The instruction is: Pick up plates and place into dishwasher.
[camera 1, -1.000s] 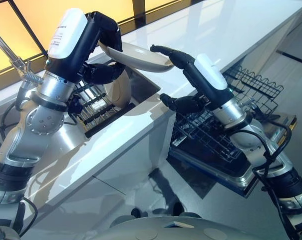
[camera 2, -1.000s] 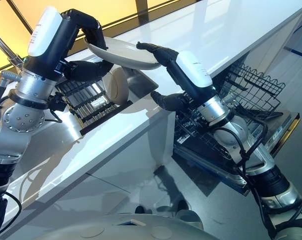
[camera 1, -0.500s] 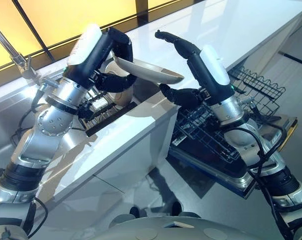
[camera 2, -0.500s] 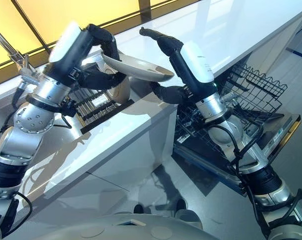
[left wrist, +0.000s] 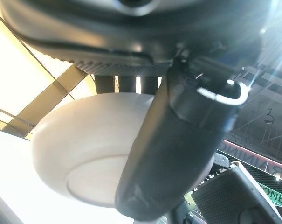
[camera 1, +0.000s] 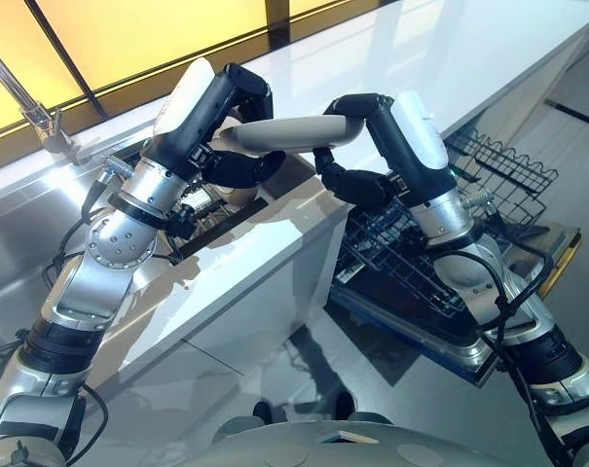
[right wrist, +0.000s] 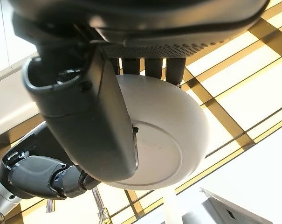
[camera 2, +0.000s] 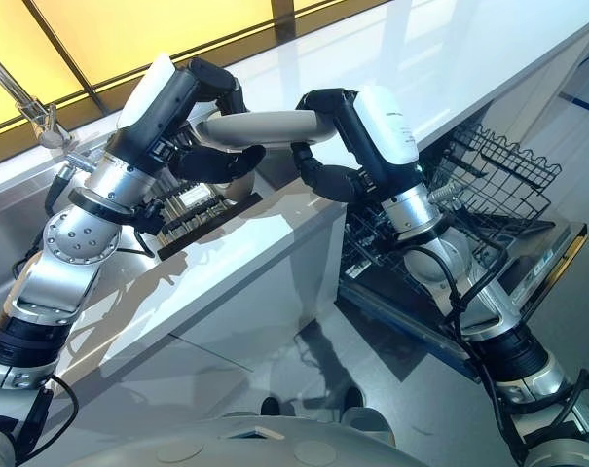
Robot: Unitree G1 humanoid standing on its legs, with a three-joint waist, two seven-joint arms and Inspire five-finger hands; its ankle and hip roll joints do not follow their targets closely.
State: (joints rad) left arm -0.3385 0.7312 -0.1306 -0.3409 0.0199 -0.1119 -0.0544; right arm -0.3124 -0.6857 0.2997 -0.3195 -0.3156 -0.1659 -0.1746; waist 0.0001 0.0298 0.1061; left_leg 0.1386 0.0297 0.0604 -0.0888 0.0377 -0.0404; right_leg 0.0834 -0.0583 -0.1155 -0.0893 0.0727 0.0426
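Left hand [camera 1: 238, 117] and right hand [camera 1: 357, 136] raised, fingers curled.

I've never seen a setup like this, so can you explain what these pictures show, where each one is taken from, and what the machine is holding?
This is a humanoid robot at a kitchen counter. Two pictures come from cameras on its head, looking down; two come from cameras on its wrists, very close. Its left hand and right hand both grip one pale plate, held between them above the counter's edge. The wrist views show the plate's underside past each thumb. Below, at the right, an open dishwasher has its wire rack pulled out.
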